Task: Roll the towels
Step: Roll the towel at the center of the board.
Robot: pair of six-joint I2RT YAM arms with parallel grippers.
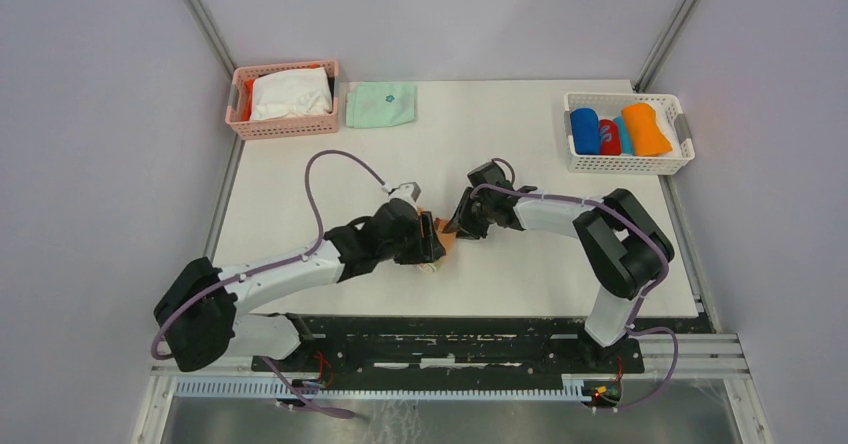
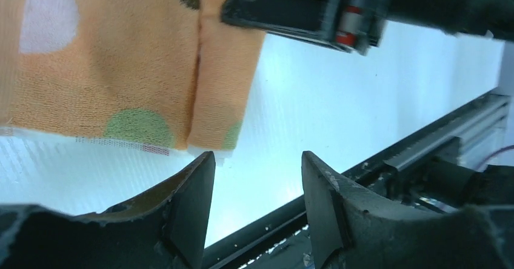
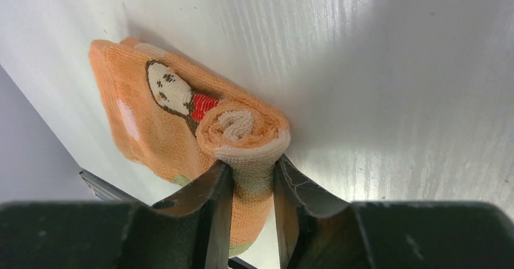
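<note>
The peach towel (image 1: 446,235) with coloured dots lies at the table's middle, between both grippers. In the right wrist view its near part is wound into a tight roll (image 3: 242,126), the rest trailing flat to the left. My right gripper (image 3: 250,167) is part open around that roll, one finger on each side of it. My left gripper (image 2: 257,157) stands open just off the towel's (image 2: 121,69) edge, with only bare table between its fingers. A blue rolled towel (image 1: 584,130) and an orange rolled towel (image 1: 647,129) lie in the white basket (image 1: 628,162) at the back right.
A red roll (image 1: 609,137) also sits in the white basket. A pink basket (image 1: 285,129) holding a white cloth (image 1: 290,94) stands at the back left. A folded mint-green cloth (image 1: 381,104) lies beside it. The table's front rail (image 2: 424,148) is close to the left gripper.
</note>
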